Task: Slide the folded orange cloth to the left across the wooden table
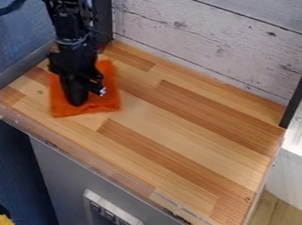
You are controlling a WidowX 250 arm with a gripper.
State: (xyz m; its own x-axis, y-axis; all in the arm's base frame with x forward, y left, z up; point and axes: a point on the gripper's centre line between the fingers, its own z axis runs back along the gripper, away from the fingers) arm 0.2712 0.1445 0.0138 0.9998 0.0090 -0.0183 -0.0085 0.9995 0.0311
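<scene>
My end effector [76,99] points down over the middle of the orange cloth [106,101], at or very near its surface. It stands narrow; whether it has any fabric in its grip, I cannot tell.

The cloth lies mostly flat on the left part of the worktop [198,134] as viewed, close to the side rim. Its near edge and the corners at either end of that edge are exposed; my arm [70,36] covers part of the rest.

Handling assessment: light, thin and limp, with no stiffness to rely on. Breakage is not a concern; creasing, bunching and slipping out of a shallow grip are. A pinch at the exposed right near corner, or at a fold raised near the centre, appears soundest. Lying this flat, it offers little height to close on, so the approach should be low, without hard pressure against the wood. Held at one point, the remainder should droop and trail.

Outward from the cloth: the worktop is of wooden strips, light and reddish. A transparent guard [107,171] runs along its near edge. Behind stands a panel of pale, weathered planks [208,37], set between dark uprights. A blue wall [9,45] stands at the left.
</scene>
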